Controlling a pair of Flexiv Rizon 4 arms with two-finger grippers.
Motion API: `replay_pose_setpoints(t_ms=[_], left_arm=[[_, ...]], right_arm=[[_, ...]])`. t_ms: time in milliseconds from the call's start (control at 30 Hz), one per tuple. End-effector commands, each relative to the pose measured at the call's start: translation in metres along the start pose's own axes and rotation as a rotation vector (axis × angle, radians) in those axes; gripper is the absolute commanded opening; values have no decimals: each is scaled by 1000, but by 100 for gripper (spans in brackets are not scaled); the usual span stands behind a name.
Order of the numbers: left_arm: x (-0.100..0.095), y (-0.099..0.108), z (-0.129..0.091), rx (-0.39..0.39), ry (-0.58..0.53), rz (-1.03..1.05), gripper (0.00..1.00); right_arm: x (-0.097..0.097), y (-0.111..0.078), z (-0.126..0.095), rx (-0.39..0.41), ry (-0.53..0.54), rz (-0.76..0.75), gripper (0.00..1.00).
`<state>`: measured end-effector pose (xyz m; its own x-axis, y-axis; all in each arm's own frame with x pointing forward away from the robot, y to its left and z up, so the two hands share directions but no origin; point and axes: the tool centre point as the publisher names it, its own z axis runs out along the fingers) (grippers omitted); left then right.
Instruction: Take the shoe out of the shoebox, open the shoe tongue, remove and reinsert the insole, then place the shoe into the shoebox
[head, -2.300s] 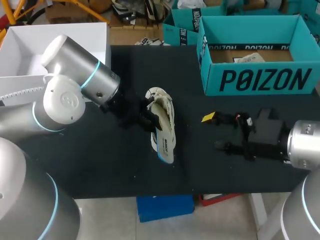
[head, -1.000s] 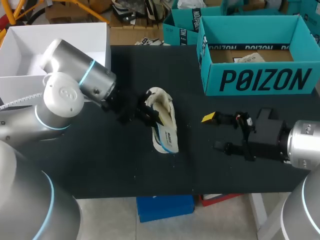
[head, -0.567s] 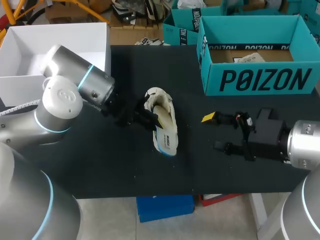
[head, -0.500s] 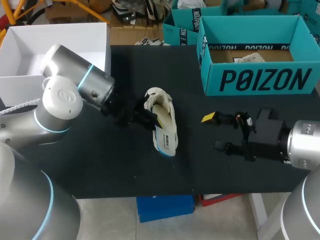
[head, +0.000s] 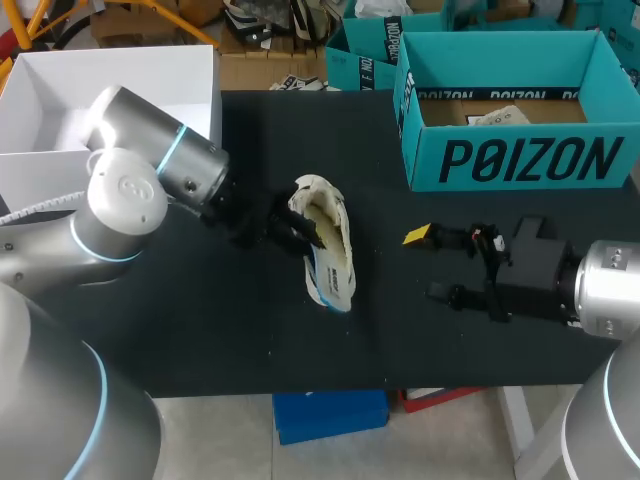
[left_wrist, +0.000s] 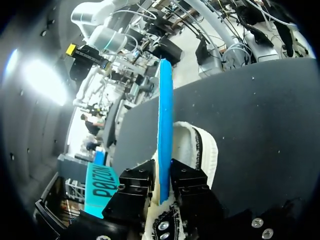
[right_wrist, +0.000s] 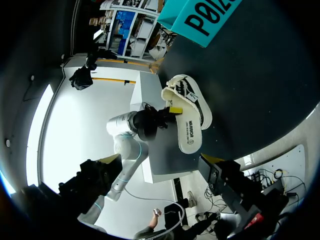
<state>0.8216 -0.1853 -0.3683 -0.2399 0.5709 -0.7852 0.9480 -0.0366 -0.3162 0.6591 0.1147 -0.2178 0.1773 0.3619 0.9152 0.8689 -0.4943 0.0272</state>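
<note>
A cream shoe (head: 322, 205) lies on the black table (head: 200, 330), left of centre, and also shows in the right wrist view (right_wrist: 189, 95). Its insole (head: 335, 280), cream on top and blue beneath, sticks out of the shoe toward the table's front edge. My left gripper (head: 298, 230) is at the shoe's left side. In the left wrist view the insole (left_wrist: 164, 125) stands edge-on between the black fingers (left_wrist: 136, 186), which press it from both sides. My right gripper (head: 430, 264) is open above the table right of the shoe, holding nothing. The teal shoebox (head: 520, 160) stands at the back right.
A white open box (head: 110, 75) stands at the back left, behind my left arm. A second teal box (head: 362, 55) sits behind the shoebox's left corner. The table's front edge runs close below the shoe.
The insole's free end has drawn a little closer to the shoe and turned slightly. My left arm has shifted a little. The right arm has not moved.
</note>
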Motion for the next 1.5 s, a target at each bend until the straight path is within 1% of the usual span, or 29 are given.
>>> replay_pose_setpoints(t_ms=[33, 67, 133, 167, 233, 267, 400, 467, 500, 567, 600, 633, 667, 767, 833, 933, 1033, 1133, 1367, 1400, 1433, 1467, 1500], left_arm=[[1, 3, 3, 1, -1, 1, 98], [0, 1, 3, 2, -3, 6, 100], [-4, -3, 2, 0, -8, 17, 100], [-6, -5, 2, 1, -9, 22, 98], [-10, -12, 2, 11, -8, 42, 96], [-12, -15, 1, 13, -9, 52, 93], [-18, -32, 0, 33, 5, 86, 75], [-18, -38, 0, 38, 16, 98, 72], [-16, -42, 0, 42, 28, 101, 65], [-13, -48, 0, 50, 51, 106, 48], [-12, -49, 0, 51, 63, 107, 43], [-9, -51, 0, 51, 83, 108, 35], [-7, -53, -1, 47, 97, 112, 34], [-1, -52, -3, 44, 142, 111, 36], [3, -51, -4, 30, 178, 116, 35], [7, -49, -7, 10, 203, 118, 35], [9, -46, -10, -19, 208, 109, 36], [9, -43, -10, -31, 199, 103, 36], [7, -38, -2, -42, 197, 94, 33], [7, -39, -1, -38, 197, 95, 30], [6, -39, 0, -37, 196, 95, 23], [6, -39, 1, -35, 198, 95, 15], [5, -39, 2, -29, 200, 96, 0]], right_arm=[[0, 0, 0, -1, -1, 0, 100], [0, 0, 0, -1, -1, 0, 100], [0, 0, 0, -1, -1, 0, 100], [0, 0, 0, -1, -1, 0, 100], [0, 0, 0, -1, -1, 0, 100], [0, 0, 0, -1, -1, 0, 100], [0, 0, 0, -1, -1, 0, 100], [0, 0, 0, -1, -1, 0, 100], [0, 0, 0, -1, -1, 0, 100], [0, 0, 0, -1, -1, 0, 100], [0, 0, 0, -1, -1, 0, 100], [0, 0, 0, -1, -1, 0, 100], [0, 0, 0, -1, -1, 0, 100], [0, 0, 0, -1, -1, 0, 100], [0, 0, 0, -1, -1, 0, 100], [0, 0, 0, -1, -1, 0, 100], [0, 0, 0, -1, -1, 0, 100], [0, 0, 0, -1, -1, 0, 100], [0, 0, 0, -1, -1, 0, 100], [0, 0, 0, -1, -1, 0, 100], [0, 0, 0, -1, -1, 0, 100], [0, 0, 0, -1, -1, 0, 100], [0, 0, 0, -1, -1, 0, 100]])
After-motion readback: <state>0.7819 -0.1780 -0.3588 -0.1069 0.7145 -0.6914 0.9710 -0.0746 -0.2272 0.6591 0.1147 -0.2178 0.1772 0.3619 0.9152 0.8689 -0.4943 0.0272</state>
